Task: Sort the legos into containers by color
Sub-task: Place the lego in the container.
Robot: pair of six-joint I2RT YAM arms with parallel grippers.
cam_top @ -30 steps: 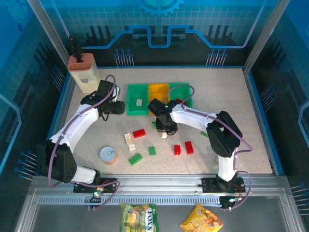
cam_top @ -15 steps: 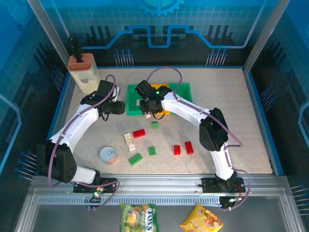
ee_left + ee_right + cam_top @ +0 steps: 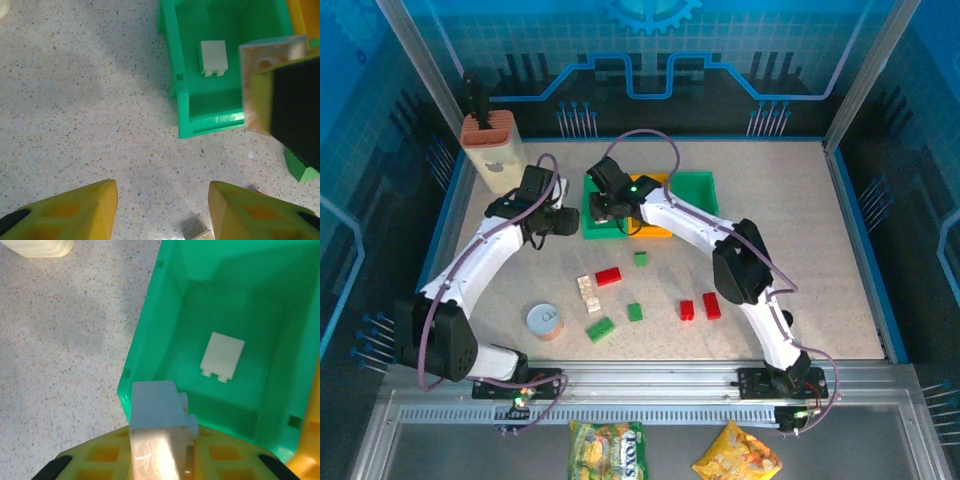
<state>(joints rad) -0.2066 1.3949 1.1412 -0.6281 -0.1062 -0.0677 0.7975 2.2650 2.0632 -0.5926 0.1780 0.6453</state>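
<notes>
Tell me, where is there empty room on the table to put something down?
The widest bare patch of table lies right of the right green tray, out to the blue edge. Another strip runs behind it, along the back. It's crowded in the front middle, where red bricks and green bricks scatter beside the can.

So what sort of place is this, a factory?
More likely a robot lab or training cell: two small arms fixed at a table edge, blue panelled walls closing it in, and toy bricks with plastic trays set out for sorting.
</notes>
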